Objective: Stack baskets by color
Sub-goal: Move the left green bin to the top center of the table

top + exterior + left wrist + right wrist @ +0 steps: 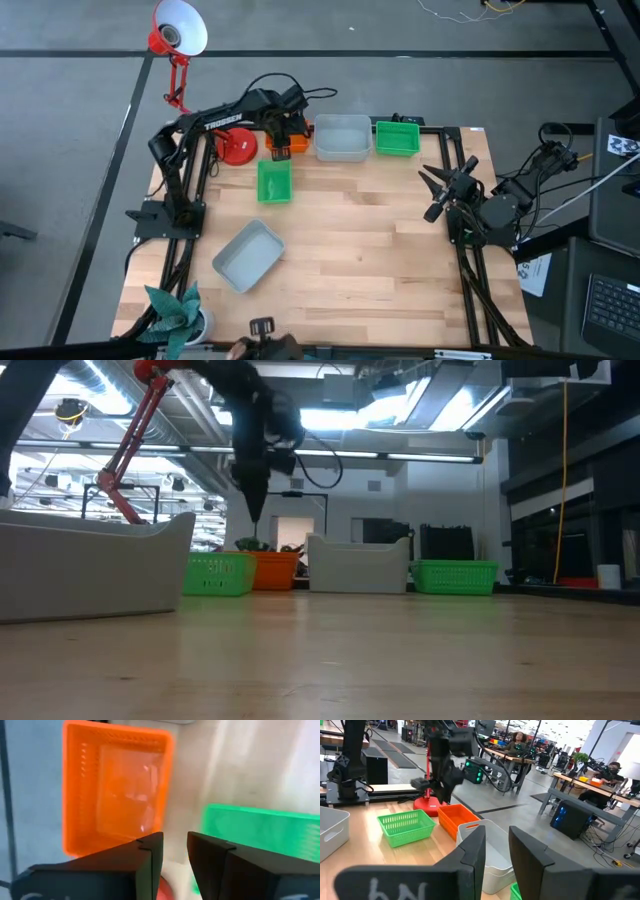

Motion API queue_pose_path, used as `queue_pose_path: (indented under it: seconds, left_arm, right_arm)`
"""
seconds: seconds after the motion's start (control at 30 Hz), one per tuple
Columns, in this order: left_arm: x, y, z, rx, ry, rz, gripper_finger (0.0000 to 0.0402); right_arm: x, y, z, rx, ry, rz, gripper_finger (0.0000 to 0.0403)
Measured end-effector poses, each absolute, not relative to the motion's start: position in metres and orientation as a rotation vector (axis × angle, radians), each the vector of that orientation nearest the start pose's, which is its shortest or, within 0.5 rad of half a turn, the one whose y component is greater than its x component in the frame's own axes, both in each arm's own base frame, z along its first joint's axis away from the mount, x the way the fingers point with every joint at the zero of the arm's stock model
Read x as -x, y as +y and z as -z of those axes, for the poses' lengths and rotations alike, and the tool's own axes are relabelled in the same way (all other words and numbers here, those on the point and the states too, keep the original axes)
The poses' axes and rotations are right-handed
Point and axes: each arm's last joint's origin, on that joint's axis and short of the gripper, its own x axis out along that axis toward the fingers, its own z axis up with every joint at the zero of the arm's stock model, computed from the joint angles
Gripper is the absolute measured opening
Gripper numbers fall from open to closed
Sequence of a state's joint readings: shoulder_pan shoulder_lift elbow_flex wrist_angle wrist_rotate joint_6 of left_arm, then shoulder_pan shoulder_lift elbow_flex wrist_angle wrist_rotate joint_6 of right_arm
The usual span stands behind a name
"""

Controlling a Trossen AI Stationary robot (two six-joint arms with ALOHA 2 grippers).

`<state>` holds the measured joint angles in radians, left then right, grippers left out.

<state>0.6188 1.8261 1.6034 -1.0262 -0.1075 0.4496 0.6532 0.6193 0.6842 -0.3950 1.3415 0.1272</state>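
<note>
Hovering over the orange basket (300, 139) at the far edge of the bench (380, 250), the left tool (279, 150) points down with its fingers (145, 860) parted by a narrow gap and nothing between them; it grips nothing. In the left wrist view the orange basket lies below those fingers, with a green basket (274, 182) just beside it, nearer the bench's middle.

Along the far edge, the orange basket touches a pale grey basket (342, 138), and a second green basket (397, 138) sits just beside that one, toward the right. Another pale grey basket (248, 255) lies tilted at an angle, well apart from the rest, in the near left part of the bench. How many baskets are nested in each spot cannot be told.

The right tool (437, 190) waits above the bench's right edge, its fingers (470, 850) slightly parted and holding nothing.

A red desk lamp (178, 40) stands by the far left corner, its round base (237, 146) just left of the orange basket. People (519, 740) sit at desks in the room beyond.
</note>
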Motion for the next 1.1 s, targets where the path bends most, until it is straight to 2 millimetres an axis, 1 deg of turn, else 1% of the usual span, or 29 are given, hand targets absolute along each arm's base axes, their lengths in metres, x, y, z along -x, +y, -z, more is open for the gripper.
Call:
queue_pose_path:
  seconds: [0.07, 0.13, 0.2, 0.27, 0.33, 0.47, 0.53, 0.6, 0.7, 0.77, 0.8, 0.87, 0.9, 0.97, 1.03, 1.1]
  left_arm:
    - [-0.299, 0.205, -0.283, 0.012, 1.319, -0.369, 0.0080]
    - [-0.293, 0.192, -0.290, 0.127, 1.340, -0.414, 0.0080]
    - [-0.287, 0.181, -0.292, 0.237, 1.400, -0.457, 0.0080]
    - [-0.279, 0.171, -0.289, 0.305, 1.505, -0.493, 0.0080]
    - [-0.274, 0.163, -0.279, 0.325, 1.596, -0.536, 0.0080]
    - [-0.260, 0.144, -0.247, 0.391, 1.803, -0.558, 0.0080]
    - [-0.254, 0.138, -0.231, 0.406, 1.865, -0.620, 0.0080]
    - [-0.245, 0.135, -0.219, 0.445, 1.882, -0.694, 0.0080]
    - [-0.240, 0.133, -0.191, 0.470, 1.840, -0.724, 0.0080]
    - [-0.244, 0.133, -0.178, 0.487, 1.713, -0.708, 0.0080]
    - [-0.250, 0.133, -0.174, 0.498, 1.622, -0.693, 0.0080]
    - [-0.274, 0.135, -0.172, 0.550, 1.377, -0.617, 0.0080]
    - [-0.285, 0.134, -0.176, 0.559, 1.275, -0.566, 0.0080]
    - [-0.305, 0.125, -0.195, 0.523, 1.114, -0.490, 0.0075]
    - [-0.310, 0.114, -0.213, 0.495, 1.070, -0.484, 0.0068]
    - [-0.309, 0.104, -0.230, 0.441, 1.062, -0.554, 0.0060]
  right_arm:
    - [-0.109, 0.048, -0.308, 0.160, 0.138, 0.690, 0.0086]
    - [-0.109, 0.048, -0.308, 0.159, 0.138, 0.691, 0.0086]
    - [-0.109, 0.048, -0.308, 0.157, 0.137, 0.691, 0.0086]
    - [-0.109, 0.048, -0.308, 0.154, 0.136, 0.691, 0.0086]
    - [-0.109, 0.048, -0.308, 0.150, 0.134, 0.691, 0.0086]
    - [-0.109, 0.048, -0.308, 0.150, 0.134, 0.691, 0.0086]
    - [-0.109, 0.048, -0.308, 0.157, 0.137, 0.689, 0.0086]
    - [-0.109, 0.048, -0.308, 0.158, 0.140, 0.680, 0.0086]
    - [-0.110, 0.049, -0.308, 0.157, 0.146, 0.654, 0.0086]
    - [-0.110, 0.049, -0.308, 0.156, 0.147, 0.646, 0.0086]
    - [-0.110, 0.049, -0.308, 0.155, 0.148, 0.643, 0.0086]
    - [-0.110, 0.049, -0.308, 0.155, 0.149, 0.639, 0.0086]
    - [-0.110, 0.049, -0.308, 0.153, 0.148, 0.638, 0.0086]
    - [-0.110, 0.049, -0.308, 0.150, 0.147, 0.639, 0.0086]
    - [-0.110, 0.049, -0.308, 0.150, 0.147, 0.638, 0.0086]
    - [-0.110, 0.049, -0.308, 0.137, 0.143, 0.639, 0.0086]
